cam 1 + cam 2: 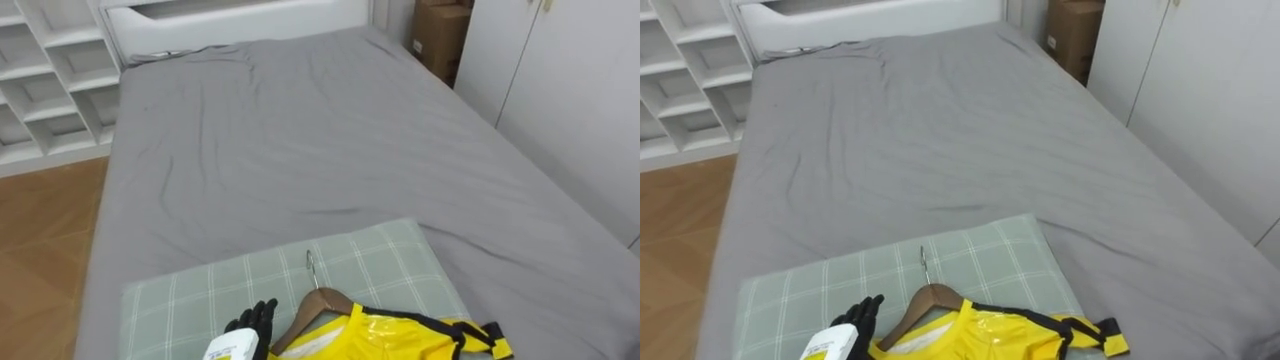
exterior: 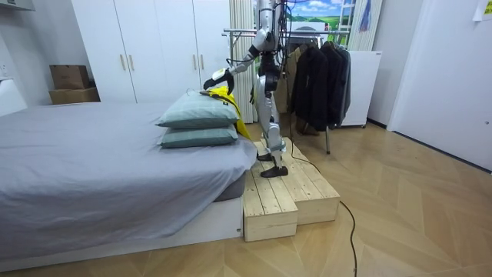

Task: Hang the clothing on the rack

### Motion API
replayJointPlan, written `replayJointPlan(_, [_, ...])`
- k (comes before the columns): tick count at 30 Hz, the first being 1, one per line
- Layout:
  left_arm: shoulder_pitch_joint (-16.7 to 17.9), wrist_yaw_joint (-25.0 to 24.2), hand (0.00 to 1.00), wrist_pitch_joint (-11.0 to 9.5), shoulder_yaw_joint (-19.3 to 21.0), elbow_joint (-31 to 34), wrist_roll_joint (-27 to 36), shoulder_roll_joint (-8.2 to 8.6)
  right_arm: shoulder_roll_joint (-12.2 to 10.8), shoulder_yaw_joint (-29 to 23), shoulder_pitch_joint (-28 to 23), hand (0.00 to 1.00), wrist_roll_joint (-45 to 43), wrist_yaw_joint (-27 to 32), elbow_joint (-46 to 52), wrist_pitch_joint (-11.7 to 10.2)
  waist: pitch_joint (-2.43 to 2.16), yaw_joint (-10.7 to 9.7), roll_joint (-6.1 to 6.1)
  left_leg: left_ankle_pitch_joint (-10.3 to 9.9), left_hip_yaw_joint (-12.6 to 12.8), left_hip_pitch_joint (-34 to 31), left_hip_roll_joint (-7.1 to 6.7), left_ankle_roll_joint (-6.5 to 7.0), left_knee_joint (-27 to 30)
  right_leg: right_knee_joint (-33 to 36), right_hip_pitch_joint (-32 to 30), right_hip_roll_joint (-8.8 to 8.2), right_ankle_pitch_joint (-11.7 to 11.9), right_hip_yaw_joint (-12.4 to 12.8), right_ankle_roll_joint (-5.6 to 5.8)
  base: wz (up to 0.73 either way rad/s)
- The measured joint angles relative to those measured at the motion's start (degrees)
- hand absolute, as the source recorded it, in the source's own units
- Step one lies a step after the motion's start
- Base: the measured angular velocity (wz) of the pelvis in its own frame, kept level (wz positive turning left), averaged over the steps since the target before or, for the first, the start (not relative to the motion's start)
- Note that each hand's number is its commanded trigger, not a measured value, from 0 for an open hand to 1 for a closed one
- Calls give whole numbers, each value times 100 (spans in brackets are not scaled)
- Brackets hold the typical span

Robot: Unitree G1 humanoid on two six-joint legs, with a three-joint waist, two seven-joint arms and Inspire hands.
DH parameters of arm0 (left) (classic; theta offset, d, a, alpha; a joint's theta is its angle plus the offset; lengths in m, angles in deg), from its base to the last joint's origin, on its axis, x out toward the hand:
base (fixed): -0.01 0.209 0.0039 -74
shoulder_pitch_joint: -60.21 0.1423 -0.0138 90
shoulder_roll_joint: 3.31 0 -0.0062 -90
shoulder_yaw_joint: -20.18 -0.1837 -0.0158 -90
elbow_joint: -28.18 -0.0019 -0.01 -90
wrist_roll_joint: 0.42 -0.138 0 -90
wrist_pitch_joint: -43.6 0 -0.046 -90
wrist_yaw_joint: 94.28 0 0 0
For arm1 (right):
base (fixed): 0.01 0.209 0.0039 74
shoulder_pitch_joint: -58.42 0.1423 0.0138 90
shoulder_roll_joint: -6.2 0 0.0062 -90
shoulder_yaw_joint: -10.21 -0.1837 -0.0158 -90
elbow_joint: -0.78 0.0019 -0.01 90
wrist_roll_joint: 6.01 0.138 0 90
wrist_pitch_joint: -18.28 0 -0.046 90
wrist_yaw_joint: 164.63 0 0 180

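**Left hand.** The left hand [image 1: 252, 322] rests on the top pillow [image 1: 220, 290]. Its dark fingers are straight and loosely spread, and they grip nothing. The tag on its back carries print too small to read.

**Task items.** Just right of the hand lies the hanger [image 1: 322, 300]. It is brown wood with curved shoulders, and its thin metal hook [image 1: 311, 264] points away from the hand toward the far end of the bed. I cannot tell whether the fingers touch its near arm. The garment [image 1: 400, 338] hangs on the hanger and spreads to the right of the hand. It is glossy yellow material with black straps and trim. No writing can be made out on it.

**Surface under the hand.** The pillow is pale green cloth with a white check and a soft, rectangular shape. In the room view it sits on a second, plainer pillow [image 2: 200, 137].

**Beyond the hand.** The bed [image 1: 300, 140] stretches away under a grey, creased sheet.
- Far ahead and to the left are white open shelves [image 1: 50, 80] over a wood-plank floor [image 1: 40, 250].
- Far ahead and to the right is a brown cardboard box [image 1: 440, 35] with a small white label that cannot be read.
- Beside the box are smooth white wardrobe doors [image 1: 570, 90].

**Stance.** The robot stands on a pale slatted wooden platform [image 2: 280, 192] at the pillow end of the bed, with its arm reaching out over the pillows. Behind it, well away from the hand, a metal rack [image 2: 238, 32] holds dark clothes.
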Motion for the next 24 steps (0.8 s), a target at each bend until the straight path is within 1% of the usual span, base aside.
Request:
replayJointPlan(3, [-34,-8,0,32,0,-191,2,68,-6,1,4,0,2,-37,0,0,11,1,-20,0,8,-13,3,0,0,6,-15,2,3,-3,2,0])
replayJointPlan(5, [-48,-14,0,31,7,-236,19,85,-4,3,14,0,33,-48,-7,-1,5,9,-20,0,15,-65,7,0,7,19,-70,2,8,-2,2,0])
replayJointPlan(8, [-231,-34,0,31,60,-540,25,135,-4,13,61,0,53,-73,-28,0,1,8,-26,13,15,-172,14,18,13,34,-189,5,34,-3,0,0])
replayJointPlan(11, [-415,-125,0,32,61,-836,23,172,-4,13,102,0,47,-122,-53,2,11,2,-35,15,15,-205,13,23,13,37,-224,5,45,3,3,0])
replayJointPlan(14, [-507,-139,0,32,73,-940,23,215,-4,8,136,0,31,-141,-67,5,12,6,-36,16,15,-265,12,24,14,56,-301,4,47,12,3,0])
replayJointPlan(21, [-519,-242,0,32,94,-940,25,241,-4,15,161,0,40,-143,-79,68,17,14,-43,19,19,-273,13,27,16,24,-303,9,48,21,3,0])
replayJointPlan(24, [-520,-241,0,27,200,-997,27,267,-9,14,159,0,33,-148,-80,68,26,23,-65,19,22,-269,13,27,15,20,-299,9,47,21,3,0])
